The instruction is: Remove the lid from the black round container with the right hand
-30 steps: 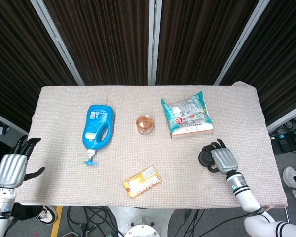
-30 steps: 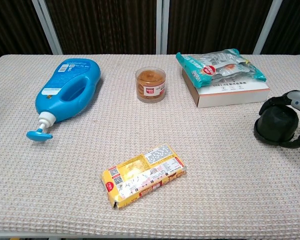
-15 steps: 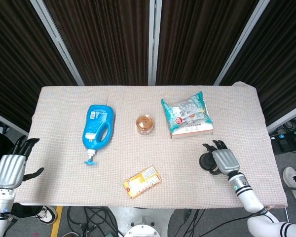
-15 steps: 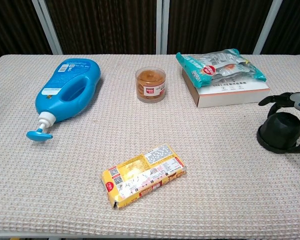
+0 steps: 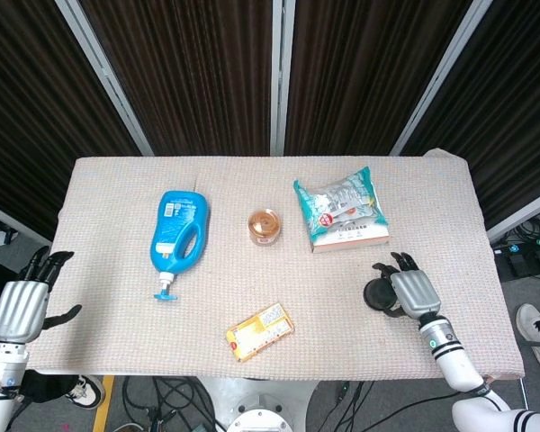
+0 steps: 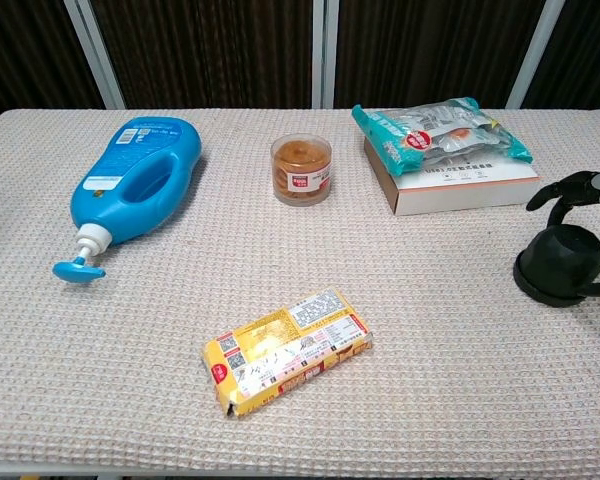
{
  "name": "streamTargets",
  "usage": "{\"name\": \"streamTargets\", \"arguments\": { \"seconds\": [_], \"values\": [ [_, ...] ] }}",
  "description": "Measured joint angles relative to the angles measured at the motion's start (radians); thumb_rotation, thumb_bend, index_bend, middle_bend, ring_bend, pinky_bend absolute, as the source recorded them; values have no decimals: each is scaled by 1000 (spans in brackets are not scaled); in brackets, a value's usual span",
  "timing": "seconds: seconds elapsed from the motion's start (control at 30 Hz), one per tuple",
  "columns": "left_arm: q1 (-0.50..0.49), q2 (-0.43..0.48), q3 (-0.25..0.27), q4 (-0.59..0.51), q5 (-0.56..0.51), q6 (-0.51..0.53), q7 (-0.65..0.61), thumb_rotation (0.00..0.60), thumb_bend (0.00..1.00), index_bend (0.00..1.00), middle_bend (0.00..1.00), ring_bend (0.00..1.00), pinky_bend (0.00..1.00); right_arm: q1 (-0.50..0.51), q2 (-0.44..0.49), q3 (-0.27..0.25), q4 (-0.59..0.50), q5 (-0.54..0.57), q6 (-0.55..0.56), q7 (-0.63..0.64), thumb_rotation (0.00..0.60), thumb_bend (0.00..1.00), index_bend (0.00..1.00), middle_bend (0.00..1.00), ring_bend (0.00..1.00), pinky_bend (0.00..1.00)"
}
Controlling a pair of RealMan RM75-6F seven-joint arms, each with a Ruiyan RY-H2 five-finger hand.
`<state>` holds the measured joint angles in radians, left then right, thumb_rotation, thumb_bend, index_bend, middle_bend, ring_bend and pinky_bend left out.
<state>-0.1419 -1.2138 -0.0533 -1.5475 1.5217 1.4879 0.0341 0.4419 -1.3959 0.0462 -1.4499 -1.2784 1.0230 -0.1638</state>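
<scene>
Dark ribbed curtains with pale metal posts stand behind your tabletop [image 5: 432, 207], which is covered in a beige waffle-weave cloth. Your black round container [image 6: 560, 264] sits upright near the right edge of that cloth, its axis vertical, wider at the base and narrower at the top, lid end facing up; whether the lid is seated you cannot tell from these views. Your right hand [image 5: 412, 290] is just beside it, over its right side, fingers [image 6: 560, 190] spread and arched above the top without closing on it, so it holds nothing. Your left hand [image 5: 22, 306] hangs off the left edge of the tabletop, fingers apart, empty.

Behind the container lies a teal snack bag [image 6: 442, 128] on a white box [image 6: 465, 188]. At centre back stands a small clear jar [image 6: 302, 170]. A blue pump bottle [image 6: 140, 180] lies on its side at left, nozzle towards you. A yellow packet [image 6: 286, 348] lies at front centre.
</scene>
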Motion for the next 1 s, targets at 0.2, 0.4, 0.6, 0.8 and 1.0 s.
{"name": "streamTargets", "arguments": {
  "seconds": [0.2, 0.4, 0.6, 0.8, 1.0],
  "values": [
    [1, 0, 0, -1, -1, 1, 1, 600, 133, 155, 154, 62, 313, -8, -2, 5, 4, -10, 23, 6, 600, 38, 356, 407, 53, 0],
    [0, 5, -2, -8, 1, 3, 3, 600, 132, 156, 154, 62, 313, -16, 3, 11, -6, -35, 54, 22, 600, 48, 408, 437, 71, 0],
    [1, 10, -2, -16, 3, 6, 8, 600, 133, 156, 154, 62, 313, -32, 46, 26, -53, -65, 117, 48, 600, 48, 414, 440, 71, 0],
    [-3, 10, -2, -23, 6, 3, 18, 600, 132, 155, 154, 62, 313, -65, 114, 55, -68, -46, 166, 101, 600, 47, 416, 440, 71, 0],
    [-6, 11, -4, -31, 6, 0, 31, 600, 133, 155, 154, 62, 313, -87, 123, 57, 5, 2, 135, 151, 600, 48, 416, 436, 71, 0]
  ]
}}
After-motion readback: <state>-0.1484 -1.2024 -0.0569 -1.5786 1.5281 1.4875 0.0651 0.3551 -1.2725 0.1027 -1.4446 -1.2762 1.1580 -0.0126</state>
